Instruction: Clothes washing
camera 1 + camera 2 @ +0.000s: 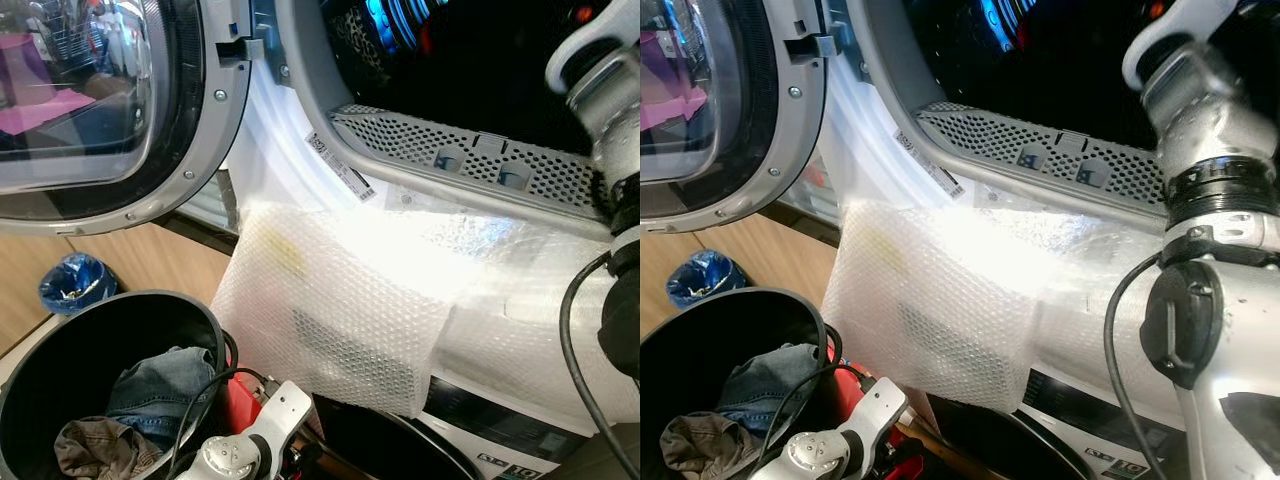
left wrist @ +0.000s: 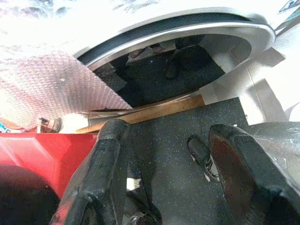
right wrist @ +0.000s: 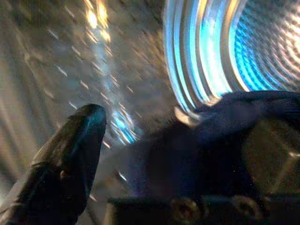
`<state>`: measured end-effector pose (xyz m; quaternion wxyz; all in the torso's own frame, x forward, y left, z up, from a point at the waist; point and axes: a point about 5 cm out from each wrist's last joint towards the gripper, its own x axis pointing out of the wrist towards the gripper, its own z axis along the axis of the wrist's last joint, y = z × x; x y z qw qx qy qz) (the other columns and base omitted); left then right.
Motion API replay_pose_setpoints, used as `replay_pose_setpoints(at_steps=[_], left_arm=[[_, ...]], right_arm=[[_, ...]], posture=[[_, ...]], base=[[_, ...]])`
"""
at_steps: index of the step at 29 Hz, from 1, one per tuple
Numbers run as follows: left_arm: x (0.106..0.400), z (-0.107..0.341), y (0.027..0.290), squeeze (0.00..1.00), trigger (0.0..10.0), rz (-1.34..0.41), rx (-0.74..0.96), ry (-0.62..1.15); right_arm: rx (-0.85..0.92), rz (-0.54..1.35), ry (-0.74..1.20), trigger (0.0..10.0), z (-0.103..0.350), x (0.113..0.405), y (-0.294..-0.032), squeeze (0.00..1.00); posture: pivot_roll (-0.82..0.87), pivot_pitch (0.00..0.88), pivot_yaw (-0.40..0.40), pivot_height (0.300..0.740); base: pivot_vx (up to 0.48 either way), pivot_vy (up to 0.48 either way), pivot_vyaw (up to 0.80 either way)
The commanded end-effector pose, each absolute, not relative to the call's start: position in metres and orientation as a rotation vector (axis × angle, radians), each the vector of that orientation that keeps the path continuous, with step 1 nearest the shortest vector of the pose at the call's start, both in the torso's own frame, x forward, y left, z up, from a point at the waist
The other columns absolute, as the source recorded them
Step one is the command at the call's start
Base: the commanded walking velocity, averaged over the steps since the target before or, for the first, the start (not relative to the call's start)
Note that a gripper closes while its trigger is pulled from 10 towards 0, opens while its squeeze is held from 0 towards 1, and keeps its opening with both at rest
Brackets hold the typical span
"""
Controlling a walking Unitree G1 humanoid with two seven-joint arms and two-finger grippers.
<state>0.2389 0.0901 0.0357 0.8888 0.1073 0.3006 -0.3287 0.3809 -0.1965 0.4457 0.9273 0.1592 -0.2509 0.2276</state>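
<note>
A dark blue garment [image 3: 225, 122] lies inside the perforated steel drum [image 3: 267, 47] of a white front-loading washing machine [image 1: 300, 150], lit blue from within, as the robot's right hand [image 3: 173, 154] reaches through the opening; its two black fingers stand apart, one fingertip [image 3: 86, 122] bare against the drum wall and the other half lost behind the cloth, and whether they have hold of the garment cannot be told. From the head cameras the silver right arm [image 1: 1210, 200] runs up into the dark drum mouth, its far end hidden there. The round glass-and-grey machine door [image 1: 110, 110] hangs open on the robot's left. A sheet of clear bubble wrap [image 1: 340, 310] drapes over the machine's front below the grey perforated door rim [image 1: 450, 150]; a small white barcode label [image 1: 340, 170] on the front is too small to read, and the printing at the lower edge of the panel is cut off. Below the door, a round black laundry basket [image 1: 60, 340] holds blue denim jeans [image 1: 160, 385] and a crumpled brown cloth [image 1: 95, 445], with a blue plastic bag [image 1: 75, 282] by the wooden panels [image 1: 150, 260] beyond. The left hand [image 2: 164, 164] hangs low beside the basket, fingers wide apart and holding nothing, over dark speckled flooring [image 2: 173, 140].
</note>
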Motion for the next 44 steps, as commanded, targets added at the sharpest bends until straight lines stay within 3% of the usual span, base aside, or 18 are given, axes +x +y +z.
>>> replay_pose_setpoints(at_steps=[1,4,10,15,16,20,23,25,31,34,44], left_arm=[[0.235,0.033,0.09,0.0,10.0,-0.691,0.234,0.637],[0.234,0.033,0.089,0.0,10.0,-0.699,0.234,0.639],[0.234,0.031,0.09,0.0,10.0,-0.706,0.245,0.644],[0.236,0.03,0.089,0.0,10.0,-0.72,0.256,0.646],[0.236,0.03,0.088,0.0,10.0,-0.726,0.255,0.646],[0.237,0.03,0.087,0.0,10.0,-0.73,0.254,0.645],[0.237,0.03,0.087,0.0,10.0,-0.732,0.254,0.645],[0.237,0.03,0.086,0.0,10.0,-0.735,0.255,0.642],[0.237,0.031,0.084,0.0,10.0,-0.734,0.251,0.637],[0.237,0.031,0.084,0.0,10.0,-0.719,0.241,0.631],[0.236,0.034,0.083,0.0,10.0,-0.734,0.237,0.61]], right_arm=[[0.363,0.541,-0.592,10.0,0.457,0.367,-0.2,0.0],[0.353,0.824,-0.738,10.0,0.464,0.324,-0.195,0.0],[0.323,1.205,-0.703,10.0,0.434,0.266,-0.184,0.0],[0.466,1.544,-0.675,10.0,0.425,0.211,-0.155,0.0],[0.587,1.634,-0.63,10.0,0.415,0.2,-0.145,0.0],[0.716,1.72,-0.49,10.0,0.387,0.187,-0.126,0.0],[0.722,1.704,-0.398,10.0,0.373,0.183,-0.11,0.0],[0.712,1.592,-0.372,10.0,0.375,0.198,-0.096,0.0],[0.67,1.692,-0.372,10.0,0.385,0.2,-0.095,0.0],[0.641,1.657,-0.416,10.0,0.402,0.225,-0.089,0.0],[0.473,1.467,-0.518,10.0,0.403,0.251,-0.11,0.0]], posture=[[-0.11,0.105,0.009,0.74],[-0.11,0.107,0.009,0.74],[-0.12,0.109,0.017,0.74],[-0.14,0.11,0.021,0.74],[-0.15,0.114,0.025,0.74],[-0.15,0.112,0.029,0.74],[-0.15,0.113,0.032,0.74],[-0.14,0.104,0.031,0.74],[-0.12,0.096,0.018,0.74],[-0.11,0.088,0.013,0.74],[-0.09,0.067,0.004,0.74]], base=[[0.0,0.0,0.0],[0.0,0.0,0.0],[0.0,0.0,0.0],[0.0,0.0,0.0],[0.0,0.0,0.0],[0.0,0.0,0.0],[0.0,0.0,0.0],[0.0,0.0,0.0],[0.0,0.0,0.0],[0.0,0.0,0.0],[0.0,0.0,0.0]])
